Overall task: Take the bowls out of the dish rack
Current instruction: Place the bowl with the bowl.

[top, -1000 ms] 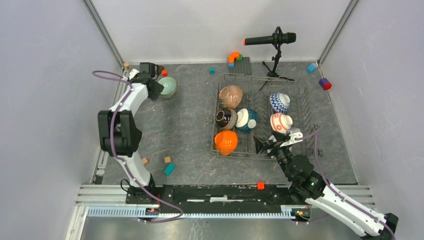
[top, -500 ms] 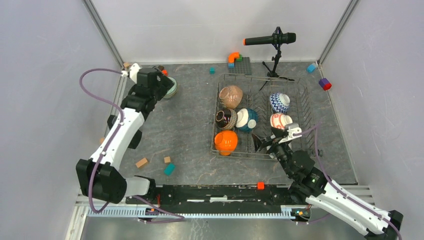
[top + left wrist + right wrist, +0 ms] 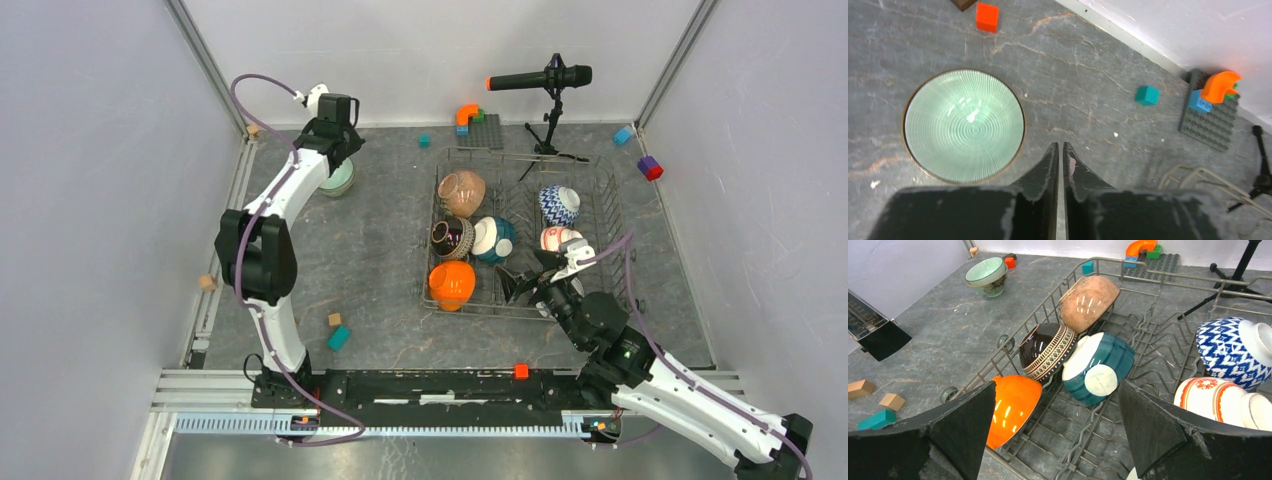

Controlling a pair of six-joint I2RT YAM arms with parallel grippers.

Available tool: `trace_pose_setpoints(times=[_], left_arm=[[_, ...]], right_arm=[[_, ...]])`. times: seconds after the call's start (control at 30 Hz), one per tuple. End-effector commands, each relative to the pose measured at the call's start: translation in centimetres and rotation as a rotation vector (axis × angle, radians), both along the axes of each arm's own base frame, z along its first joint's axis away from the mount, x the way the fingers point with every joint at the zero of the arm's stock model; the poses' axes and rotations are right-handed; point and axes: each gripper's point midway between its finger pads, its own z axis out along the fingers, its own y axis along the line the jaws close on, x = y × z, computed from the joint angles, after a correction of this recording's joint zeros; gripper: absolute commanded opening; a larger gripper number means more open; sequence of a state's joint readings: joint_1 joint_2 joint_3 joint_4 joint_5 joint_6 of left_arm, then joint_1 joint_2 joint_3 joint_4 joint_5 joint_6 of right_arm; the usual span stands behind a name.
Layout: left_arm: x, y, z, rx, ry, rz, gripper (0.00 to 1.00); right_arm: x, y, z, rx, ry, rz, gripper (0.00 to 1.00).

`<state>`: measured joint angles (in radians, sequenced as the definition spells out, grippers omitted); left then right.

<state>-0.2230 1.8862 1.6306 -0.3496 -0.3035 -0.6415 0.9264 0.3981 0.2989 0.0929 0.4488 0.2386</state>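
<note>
Grey marbled counter [image 3: 380, 240], white walls [image 3: 400, 60]. Seven glazed ceramic bowls [image 3: 493, 240] sit in the grey wire dish rack [image 3: 600, 260], right side; pale-green ribbed bowl [image 3: 964, 125] by far-left corner. Left end effector [image 3: 1058, 150] seemingly closed, right end effector [image 3: 1057, 385] wide open.

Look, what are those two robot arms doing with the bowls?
They're emptying a rack. A green bowl stands on the table, and the left fingers hang shut beside it, holding nothing. The right fingers are wide open at the rack's near edge, facing the orange bowl. Seven bowls sit in the rack.
</note>
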Motion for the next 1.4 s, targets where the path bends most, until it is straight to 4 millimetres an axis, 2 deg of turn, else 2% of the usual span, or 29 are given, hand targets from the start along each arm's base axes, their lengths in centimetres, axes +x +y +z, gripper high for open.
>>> trace_pose_setpoints(times=[0.0,0.07,0.23,0.43,1.0,1.37], left_arm=[[2.8,1.1,1.5,0.068,-0.045,-0.024,0.07],[3.4,1.2,0.4,0.055,-0.026,-0.030,0.02],[3.8,1.7,-2.3,0.025,0.013,-0.019,0.02],[3.6,1.8,-4.7,0.030,0.065,-0.014,0.02],[2.7,2.2,-8.2,0.066,0.139,-0.020,0.02],[2.3,2.2,-9.6,0.071,0.171,-0.021,0.02]], right_arm=[[0.2,-0.9,0.9,-0.001,-0.041,-0.035,0.96],[0.2,-1.0,0.5,-0.010,-0.038,-0.039,0.96],[0.3,-1.0,-0.5,-0.032,-0.026,-0.046,0.97],[0.4,-1.2,-0.8,-0.039,-0.028,-0.054,0.97],[0.4,-1.4,-1.0,-0.039,-0.028,-0.062,0.97],[0.4,-1.6,-0.9,-0.035,-0.030,-0.069,0.97]])
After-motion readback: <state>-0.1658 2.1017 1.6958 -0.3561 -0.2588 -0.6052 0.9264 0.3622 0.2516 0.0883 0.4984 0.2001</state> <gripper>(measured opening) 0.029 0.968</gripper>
